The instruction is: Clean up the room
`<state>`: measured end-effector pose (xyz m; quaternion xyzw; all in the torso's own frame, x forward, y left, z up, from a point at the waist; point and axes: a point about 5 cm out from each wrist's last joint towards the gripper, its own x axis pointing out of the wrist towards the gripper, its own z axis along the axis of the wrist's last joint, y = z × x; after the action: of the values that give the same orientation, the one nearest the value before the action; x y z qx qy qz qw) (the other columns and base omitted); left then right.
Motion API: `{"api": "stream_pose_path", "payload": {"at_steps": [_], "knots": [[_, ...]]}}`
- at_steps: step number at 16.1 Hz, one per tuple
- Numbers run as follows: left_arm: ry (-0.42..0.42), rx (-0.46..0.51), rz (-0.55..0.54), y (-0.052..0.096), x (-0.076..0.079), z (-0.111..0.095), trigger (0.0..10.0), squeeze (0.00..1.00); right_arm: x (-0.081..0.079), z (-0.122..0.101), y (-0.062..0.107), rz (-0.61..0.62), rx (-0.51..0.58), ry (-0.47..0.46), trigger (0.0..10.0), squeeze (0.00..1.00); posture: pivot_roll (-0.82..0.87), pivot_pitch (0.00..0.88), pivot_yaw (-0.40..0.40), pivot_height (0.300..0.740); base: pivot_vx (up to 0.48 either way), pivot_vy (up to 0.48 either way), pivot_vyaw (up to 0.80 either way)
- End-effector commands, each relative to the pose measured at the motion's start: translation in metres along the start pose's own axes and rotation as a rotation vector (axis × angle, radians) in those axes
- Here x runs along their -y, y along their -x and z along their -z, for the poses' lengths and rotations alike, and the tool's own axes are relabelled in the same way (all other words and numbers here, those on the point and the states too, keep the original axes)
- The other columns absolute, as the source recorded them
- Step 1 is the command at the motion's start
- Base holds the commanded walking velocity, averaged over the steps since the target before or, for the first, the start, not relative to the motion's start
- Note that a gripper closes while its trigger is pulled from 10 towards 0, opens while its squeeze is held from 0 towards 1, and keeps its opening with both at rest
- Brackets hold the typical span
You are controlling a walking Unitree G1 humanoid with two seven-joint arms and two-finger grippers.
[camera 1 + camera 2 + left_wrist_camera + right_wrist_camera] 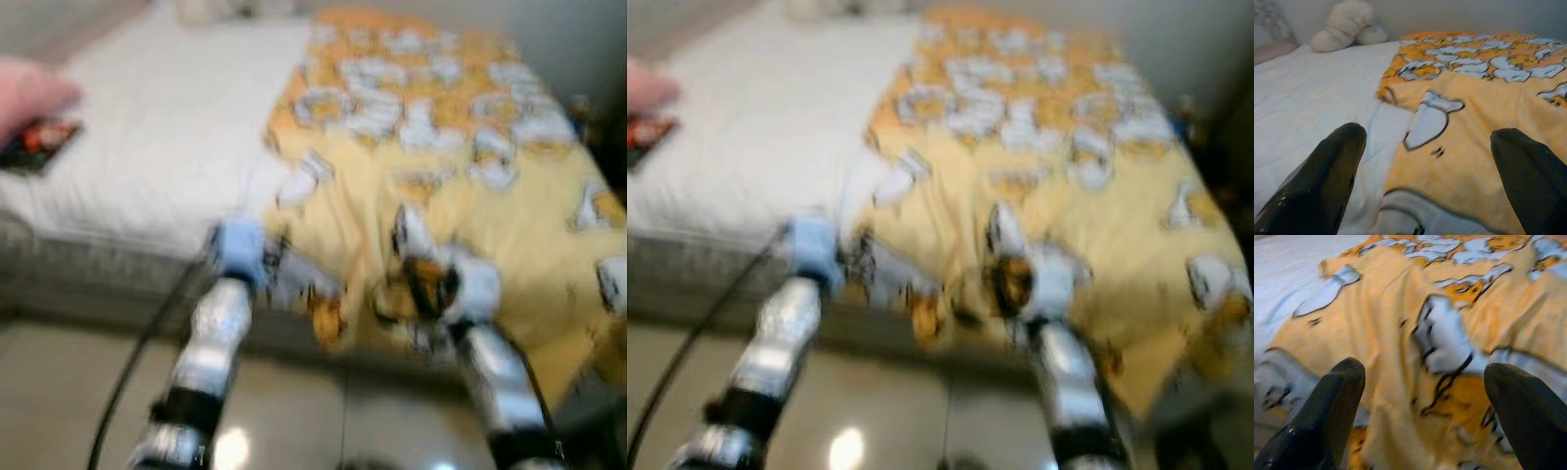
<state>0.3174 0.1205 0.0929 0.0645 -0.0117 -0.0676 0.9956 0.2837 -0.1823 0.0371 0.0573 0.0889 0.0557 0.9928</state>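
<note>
A yellow blanket (460, 166) printed with white and orange figures lies spread over the right half of a bed, its near edge hanging over the bed's front side. My left gripper (1432, 161) is open, held low over the blanket's left border where it meets the white sheet (1308, 107). My right gripper (1425, 396) is open too, just above rumpled folds of the blanket (1400, 333) near the bed's front edge. Both silver arms (211, 343) reach forward from the bottom of the blurred head views.
The white sheet (147, 127) covers the bed's left half. A small dark and red object (39, 142) lies at its far left, with a pink cushion (24, 93) above it. A pale stuffed toy (1344, 24) sits at the bed's head. Shiny tiled floor (59, 392) lies below.
</note>
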Motion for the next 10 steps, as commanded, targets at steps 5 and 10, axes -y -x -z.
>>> {"api": "stream_pose_path", "payload": {"at_steps": [5,10], "knots": [[-0.012,-0.007,-0.025,0.001,-0.012,0.005,10.0,0.0,-0.011,-0.009,-0.006,-0.04,0.038,0.024,10.0,0.0,0.06,0.0,-0.021,0.74,0.48,0.0,0.0],[-0.055,-0.055,-0.055,0.002,-0.025,0.017,10.0,0.0,-0.015,-0.005,-0.004,-0.075,0.002,0.037,10.0,0.0,0.06,0.0,-0.039,0.74,0.096,0.153,-0.15]]}}
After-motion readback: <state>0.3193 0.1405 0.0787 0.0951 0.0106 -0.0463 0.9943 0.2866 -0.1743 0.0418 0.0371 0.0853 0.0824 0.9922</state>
